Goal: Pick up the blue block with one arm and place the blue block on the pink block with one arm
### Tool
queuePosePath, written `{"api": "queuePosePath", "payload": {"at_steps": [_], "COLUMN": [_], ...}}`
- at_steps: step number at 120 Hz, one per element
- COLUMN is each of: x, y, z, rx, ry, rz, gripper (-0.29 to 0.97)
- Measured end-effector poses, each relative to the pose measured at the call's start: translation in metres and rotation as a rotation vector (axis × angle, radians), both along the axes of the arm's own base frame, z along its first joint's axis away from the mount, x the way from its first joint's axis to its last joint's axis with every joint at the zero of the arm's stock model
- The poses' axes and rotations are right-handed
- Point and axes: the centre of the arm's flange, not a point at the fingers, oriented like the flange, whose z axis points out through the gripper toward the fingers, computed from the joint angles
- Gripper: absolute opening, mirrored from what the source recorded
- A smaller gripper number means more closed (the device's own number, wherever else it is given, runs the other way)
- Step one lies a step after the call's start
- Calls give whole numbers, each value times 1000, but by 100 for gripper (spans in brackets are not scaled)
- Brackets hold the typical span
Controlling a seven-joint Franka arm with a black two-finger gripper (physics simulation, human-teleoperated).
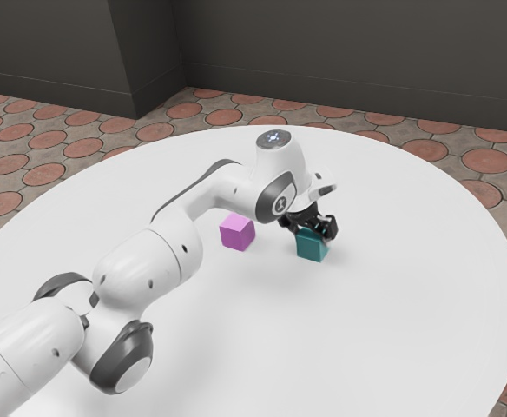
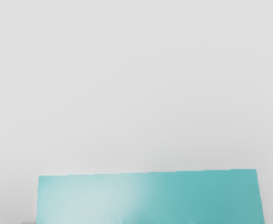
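arm: white Franka arm (image 1: 175, 252) comes in from the exterior view's lower left and reaches toward the middle of the table
gripper: black gripper (image 1: 312, 228) points down, right on top of the blue block, low over the tabletop
grip state: cannot tell whether it is open or closed on the block, as the hand's body hides the contact
blue block: blue block (image 1: 312, 247) (looks teal) near the table's middle, under the hand; looks to sit on the surface, slightly tilted
wrist view: blue block (image 2: 148, 198) is a wide teal face close under the hand, white table (image 2: 136, 84) beyond it
pink block: pink block (image 1: 237, 233) on the table, near the blue block on the exterior view's left, not touching it
table: round white table (image 1: 392, 304)
floor: reddish round tiles (image 1: 54, 148)
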Motion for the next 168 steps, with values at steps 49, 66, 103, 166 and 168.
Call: {"api": "queuePosePath", "payload": {"at_steps": [49,66,103,166,168], "x": [1,6,-13,-73,-75], "y": [2,15,59,129,128], "z": [8,66,155,136,136], "rx": [16,62,93,132,133], "ry": [-8,-48,59,-34,-43], "rz": [9,30,146,138,130], "gripper": [32,31,30,29,29]}}
